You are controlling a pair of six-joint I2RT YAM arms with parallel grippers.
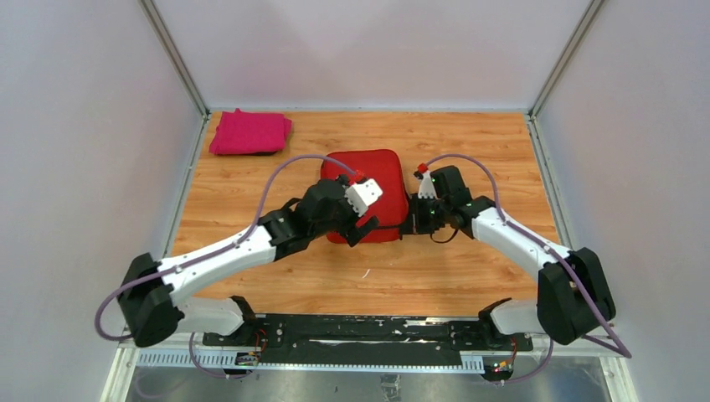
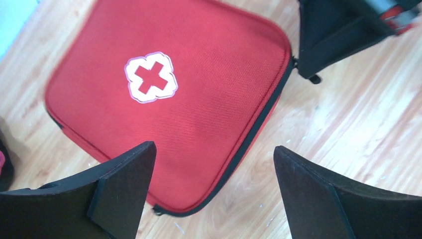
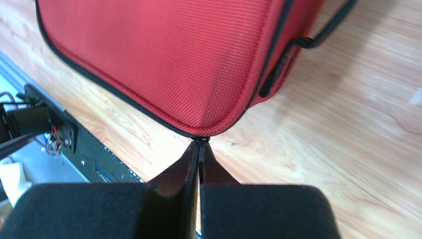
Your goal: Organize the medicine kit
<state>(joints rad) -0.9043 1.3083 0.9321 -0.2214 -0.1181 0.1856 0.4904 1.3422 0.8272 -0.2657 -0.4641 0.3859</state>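
The left arm (image 1: 218, 260) reaches from its base at the near left diagonally toward the middle, and the wrist is bent so that the left gripper (image 2: 211, 152) looks down. Its two black fingers (image 2: 124, 174) stand wide apart and hold nothing. The right arm (image 1: 515, 239) reaches from the near right inward to the left (its forearm runs almost straight to the wrist). The right gripper (image 3: 199, 144) is closed completely, both pads pressed flat together, and the tips touch the corner of the medicine kit (image 3: 149, 59). The kit's thin edge is pinched there.
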